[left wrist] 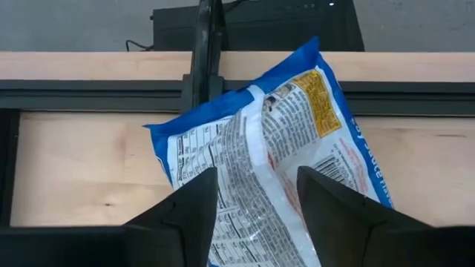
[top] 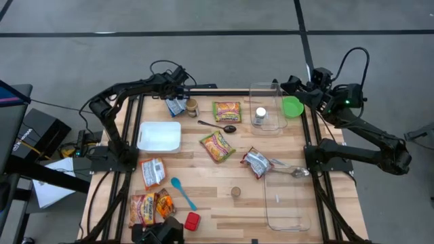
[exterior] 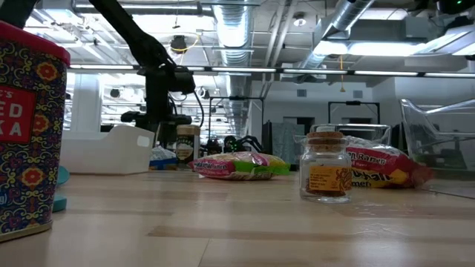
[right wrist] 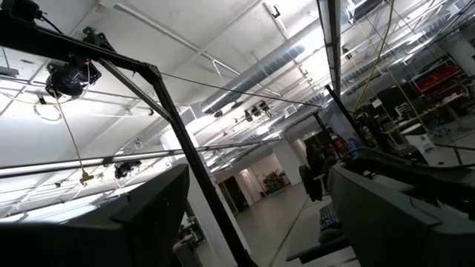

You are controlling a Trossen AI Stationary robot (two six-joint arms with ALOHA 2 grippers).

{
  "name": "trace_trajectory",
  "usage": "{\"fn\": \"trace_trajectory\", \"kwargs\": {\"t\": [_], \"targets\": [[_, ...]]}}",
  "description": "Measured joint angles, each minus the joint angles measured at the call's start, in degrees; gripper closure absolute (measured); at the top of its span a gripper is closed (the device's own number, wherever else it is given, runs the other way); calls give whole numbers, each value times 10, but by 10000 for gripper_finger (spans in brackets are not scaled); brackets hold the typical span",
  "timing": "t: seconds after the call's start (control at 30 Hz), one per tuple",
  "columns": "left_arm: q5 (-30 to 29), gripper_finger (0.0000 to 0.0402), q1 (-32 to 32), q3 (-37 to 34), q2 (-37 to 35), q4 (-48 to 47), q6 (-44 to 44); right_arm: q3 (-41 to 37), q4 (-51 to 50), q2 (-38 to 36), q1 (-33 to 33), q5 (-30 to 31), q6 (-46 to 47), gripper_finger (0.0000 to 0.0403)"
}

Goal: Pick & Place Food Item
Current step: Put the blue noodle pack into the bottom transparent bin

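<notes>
A blue and white food packet (left wrist: pixel 274 141) leans on the edge rail, printed back up, at the table's far left edge (top: pixel 175 106), beside a brown-lidded jar (top: pixel 192 106). My left gripper (left wrist: pixel 256 185) is low over it, slanting down from the near side. It is open, and a strip of the packet's middle shows between its fingertips. In the low view the gripper (exterior: pixel 159 122) stands behind the white tray. My right gripper (right wrist: pixel 256 200) is raised at the far right (top: pixel 293 84), open, pointing up into the room with nothing between its fingers. My left gripper has one finger (left wrist: pixel 194 200) on either side of the packet's middle strip (left wrist: pixel 256 159), coming from above at a slant. I cannot tell whether the fingertips touch the wrapper. The packet leans on the rail at the table's far edge.
A white tray (top: pixel 160 135) sits just near of the packet. Noodle packets (top: pixel 227 110) (top: pixel 217 146), a spoon (top: pixel 217 125), a silver packet (top: pixel 256 163) and a small jar (top: pixel 236 192) are spread mid-table. Clear bins (top: pixel 266 102) (top: pixel 288 200) and a green bowl (top: pixel 292 106) stand right.
</notes>
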Motion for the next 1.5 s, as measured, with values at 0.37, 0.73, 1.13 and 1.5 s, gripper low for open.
{"fn": "trace_trajectory", "kwargs": {"t": [0.37,0.73,1.13,1.5], "targets": [[10,248,3,0,0,-10,-9,0,0,0,0,0,0,88],[16,241,2,-1,-1,-6,-122,0,0,0,0,-2,-1,88],[9,225,2,-1,13,-2,-149,0,0,0,0,-6,-2,88],[13,280,4,-1,18,3,-148,0,0,0,0,-6,3,88]]}}
